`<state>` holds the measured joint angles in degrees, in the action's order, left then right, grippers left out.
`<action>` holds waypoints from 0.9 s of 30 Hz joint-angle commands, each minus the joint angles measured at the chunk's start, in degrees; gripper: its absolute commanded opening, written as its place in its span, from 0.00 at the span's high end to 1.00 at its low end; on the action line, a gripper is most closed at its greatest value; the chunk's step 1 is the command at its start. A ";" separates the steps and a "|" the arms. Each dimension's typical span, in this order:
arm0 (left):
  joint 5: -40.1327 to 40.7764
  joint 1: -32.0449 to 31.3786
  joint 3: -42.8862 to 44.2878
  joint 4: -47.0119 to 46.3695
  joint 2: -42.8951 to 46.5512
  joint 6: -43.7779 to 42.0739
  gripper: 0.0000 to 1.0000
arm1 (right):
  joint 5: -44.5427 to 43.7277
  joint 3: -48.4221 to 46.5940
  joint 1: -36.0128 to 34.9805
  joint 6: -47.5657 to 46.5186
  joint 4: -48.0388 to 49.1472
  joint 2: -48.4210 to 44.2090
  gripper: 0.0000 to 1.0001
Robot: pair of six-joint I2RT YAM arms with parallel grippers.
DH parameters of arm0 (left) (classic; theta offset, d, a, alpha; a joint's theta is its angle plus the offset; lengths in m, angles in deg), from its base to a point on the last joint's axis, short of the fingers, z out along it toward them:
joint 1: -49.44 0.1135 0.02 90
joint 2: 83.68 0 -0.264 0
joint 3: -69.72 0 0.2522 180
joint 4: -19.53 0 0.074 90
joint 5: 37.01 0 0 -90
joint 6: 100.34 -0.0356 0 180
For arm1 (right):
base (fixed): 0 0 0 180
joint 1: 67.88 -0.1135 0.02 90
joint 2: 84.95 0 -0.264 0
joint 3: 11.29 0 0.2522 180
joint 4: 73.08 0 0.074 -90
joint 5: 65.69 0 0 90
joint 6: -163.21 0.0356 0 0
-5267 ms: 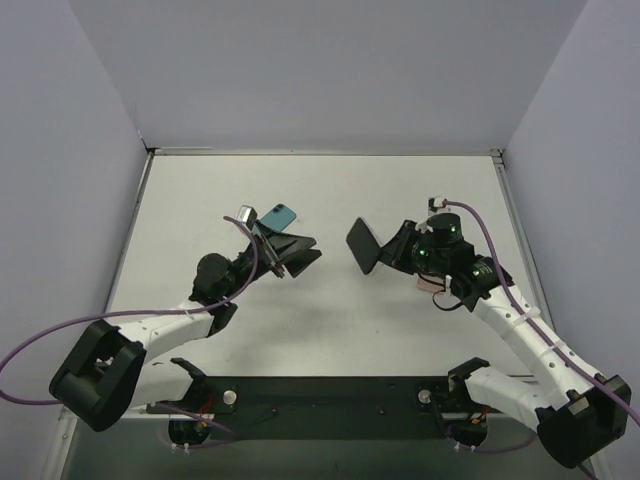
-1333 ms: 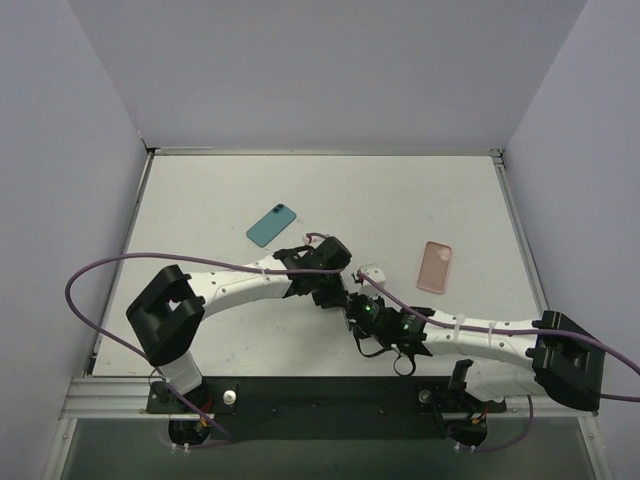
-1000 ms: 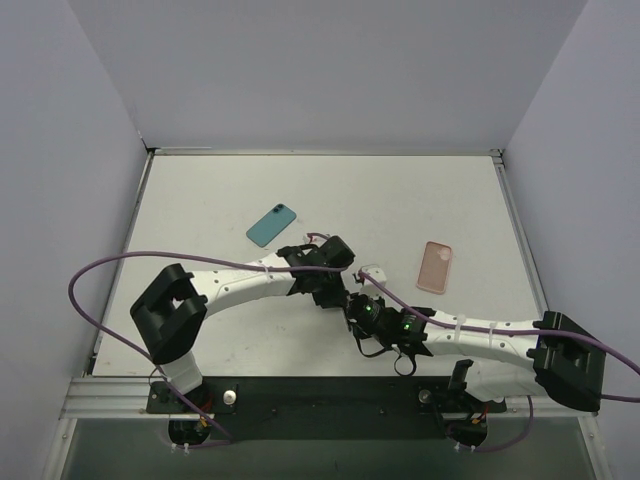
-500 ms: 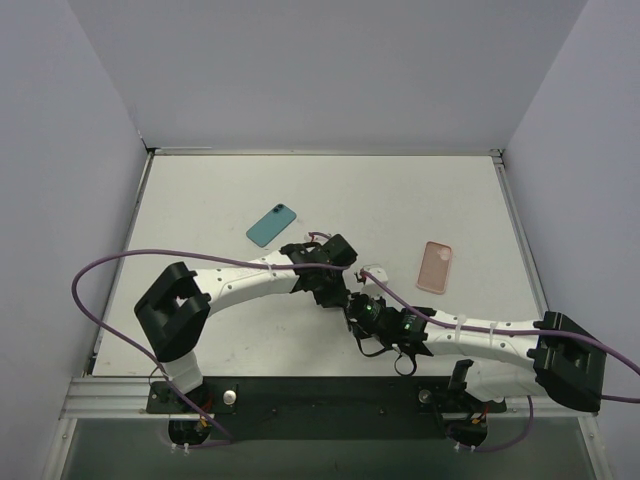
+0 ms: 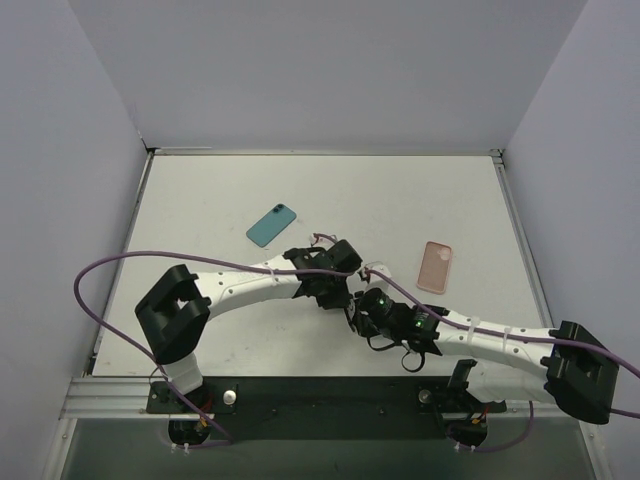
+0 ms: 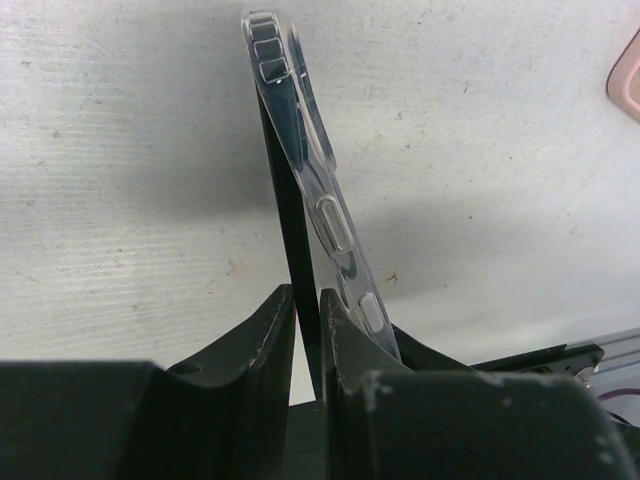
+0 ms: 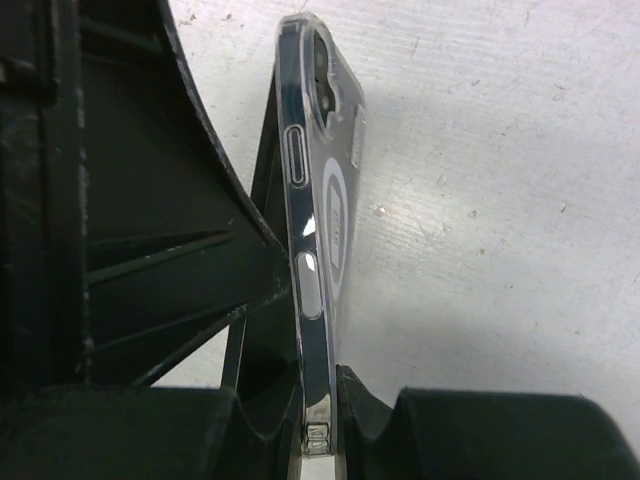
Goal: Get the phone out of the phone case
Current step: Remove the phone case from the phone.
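My two grippers meet over the near middle of the table. The black phone [image 6: 291, 225] stands on edge as a thin dark slab, and my left gripper [image 6: 307, 292] is shut on it. The clear phone case [image 6: 318, 190] bows away from the phone on the outer side of my left gripper's right finger and meets the phone at its far end. My right gripper [image 7: 318, 385] is shut on the case's rim [image 7: 311, 260], with the phone [image 7: 266, 190] just left of it. From above, the left gripper [image 5: 350, 296] and right gripper [image 5: 359, 309] nearly touch and hide the phone.
A teal phone [image 5: 271, 225] lies flat at the left middle of the table. A pink phone case [image 5: 435, 266] lies flat at the right, also showing as a pink corner [image 6: 628, 75]. Purple cables loop beside both arms. Walls enclose the table on three sides.
My left gripper has shut on the phone, and my right grip holds as before. The right arm's base and elbow have swung right and the joined grippers have moved toward the near edge.
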<state>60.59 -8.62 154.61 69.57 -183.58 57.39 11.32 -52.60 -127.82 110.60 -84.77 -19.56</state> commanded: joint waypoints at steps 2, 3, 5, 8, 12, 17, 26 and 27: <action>17.19 0.41 -4.69 19.00 -5.13 -3.39 0.97 | 0.25 -1.80 2.55 -2.76 0.75 -6.41 1.00; 17.19 0.32 -4.69 18.92 -5.22 -3.30 0.92 | 0.77 -1.89 2.46 -2.76 0.92 -6.24 1.00; 15.97 0.41 -5.39 17.35 -5.66 -2.95 0.87 | 1.13 -1.81 2.38 -2.32 1.89 -5.27 1.00; 13.07 0.32 -6.44 14.02 -6.19 -2.60 0.84 | 1.39 -1.45 2.29 -1.09 3.12 -3.95 1.00; 9.81 0.23 -7.76 9.26 -6.71 -2.60 0.83 | 1.30 -1.45 2.02 -0.30 3.65 -2.90 1.00; 8.49 0.06 -6.71 7.85 -9.78 -3.21 0.74 | 1.04 -1.63 2.02 -0.30 4.00 -2.10 1.00; 10.59 -0.30 -7.15 8.02 -11.99 -2.07 0.64 | 0.95 -1.63 2.02 0.14 4.44 -2.19 1.00; 10.69 -0.38 -7.24 8.11 -11.90 -1.90 0.72 | 0.95 -1.45 1.94 0.14 4.44 -2.37 1.00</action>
<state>61.46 -9.50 153.06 64.69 -188.46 57.06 14.42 -52.01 -126.34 109.33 -85.67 -20.68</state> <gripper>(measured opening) 0.357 0.099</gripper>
